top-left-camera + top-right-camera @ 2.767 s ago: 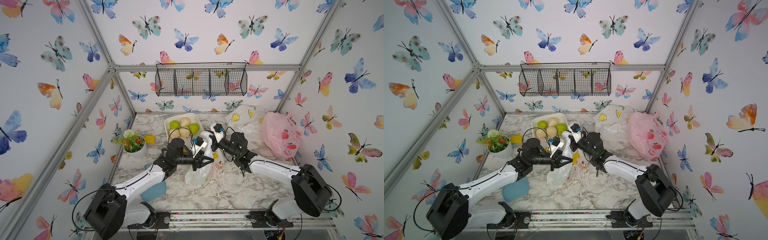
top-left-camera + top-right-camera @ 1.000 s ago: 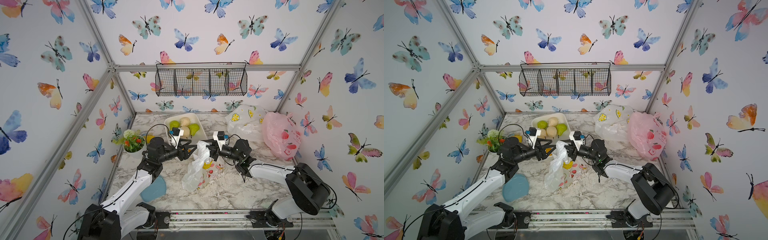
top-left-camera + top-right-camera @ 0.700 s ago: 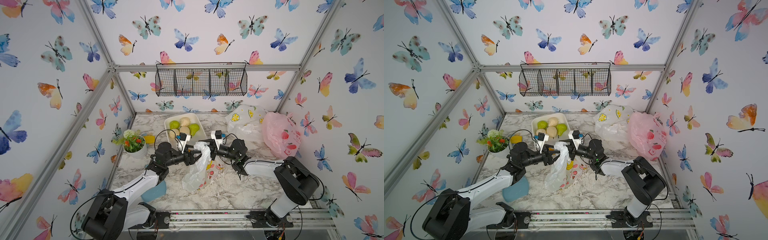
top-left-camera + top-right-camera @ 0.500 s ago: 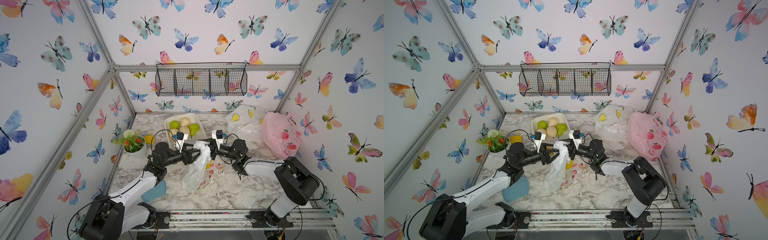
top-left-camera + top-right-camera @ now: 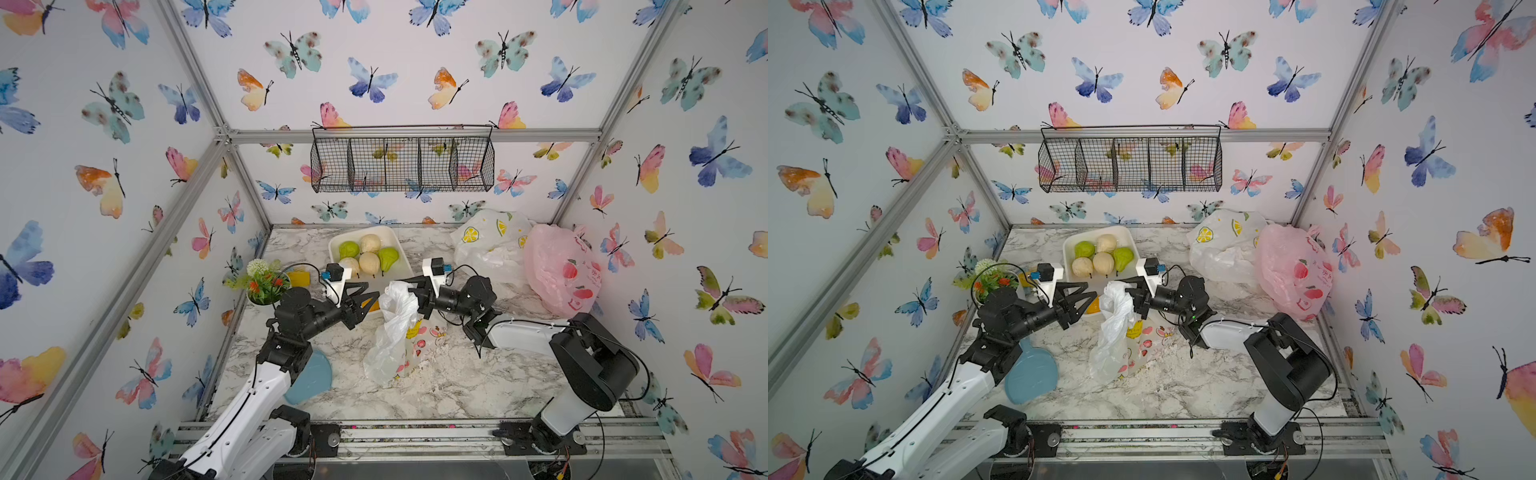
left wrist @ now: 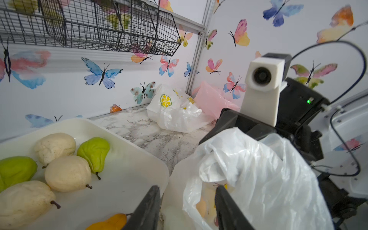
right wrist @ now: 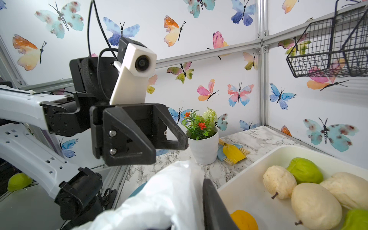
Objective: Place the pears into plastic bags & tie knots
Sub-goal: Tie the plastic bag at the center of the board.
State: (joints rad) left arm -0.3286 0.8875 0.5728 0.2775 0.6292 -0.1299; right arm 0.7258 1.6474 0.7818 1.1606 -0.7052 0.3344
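A translucent white plastic bag with cartoon prints [image 5: 395,332] [image 5: 1115,345] stands upright mid-table. My right gripper [image 5: 409,293] [image 7: 191,185] is shut on its bunched top; one finger [image 7: 211,201] shows and plastic hides the other. My left gripper [image 5: 372,296] [image 5: 1093,295] [image 6: 187,193] is open just left of the bag, with its fingers clear of the bag's edge. Several green and cream pears [image 5: 369,262] [image 6: 67,173] lie in the white tray [image 5: 399,239]. An orange pear [image 5: 374,306] [image 7: 244,220] lies at the tray's front, under the left gripper. No knots show on this bag.
A lemon-print bag [image 5: 486,245] and a pink bag [image 5: 557,270] lie filled at the back right. A potted flower [image 5: 266,286], a yellow brush [image 5: 299,278] and a blue plate [image 5: 309,378] are on the left. A wire basket [image 5: 401,164] hangs on the back wall.
My left gripper has backed off to the left of the bag and its jaws have opened. The right gripper keeps its hold on the bag's top, which stays raised.
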